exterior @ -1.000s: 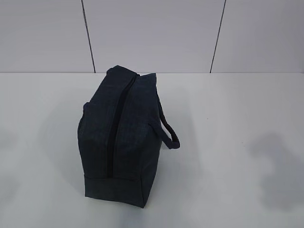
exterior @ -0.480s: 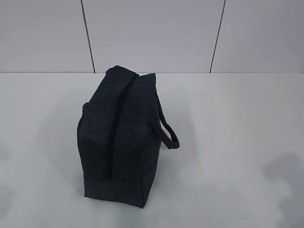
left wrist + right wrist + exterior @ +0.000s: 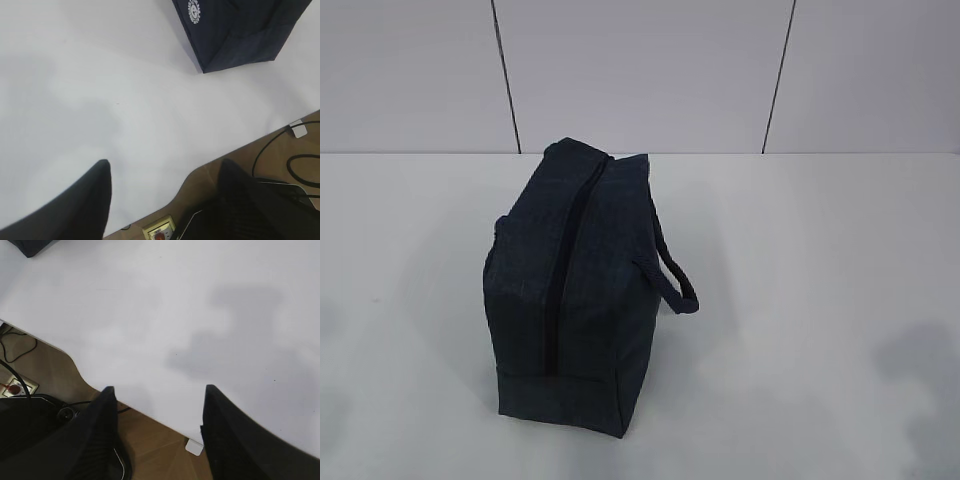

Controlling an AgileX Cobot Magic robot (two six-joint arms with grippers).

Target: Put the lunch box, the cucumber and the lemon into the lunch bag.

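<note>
The white surface (image 3: 800, 300) fills most of the exterior view and runs back to a pale panelled wall (image 3: 640, 70) crossed by two dark seams. Soft grey shadows lie on the surface near its right and left edges in that view.

The lunch bag (image 3: 570, 290) stands left of the middle of the surface, dark navy and boxy, with one short end turned toward the camera. Its long zipper (image 3: 563, 280) runs as a dark line along the top and down the near end, and it looks closed along its visible length. A strap handle (image 3: 672, 280) loops out from the bag's right side. In the left wrist view a lower corner of the bag shows at the top, bearing a small round white emblem (image 3: 194, 10). The lunch box, the cucumber and the lemon appear in none of the views.

The left gripper (image 3: 165, 185) hangs over the near edge of the surface, well apart from the bag, its two dark fingers spread wide with nothing between them. The right gripper (image 3: 157, 405) likewise sits over the surface's near edge, fingers parted and empty. Below both, brown floor (image 3: 150, 450), black cables (image 3: 280, 155) and a floor socket (image 3: 159, 231) are visible.
</note>
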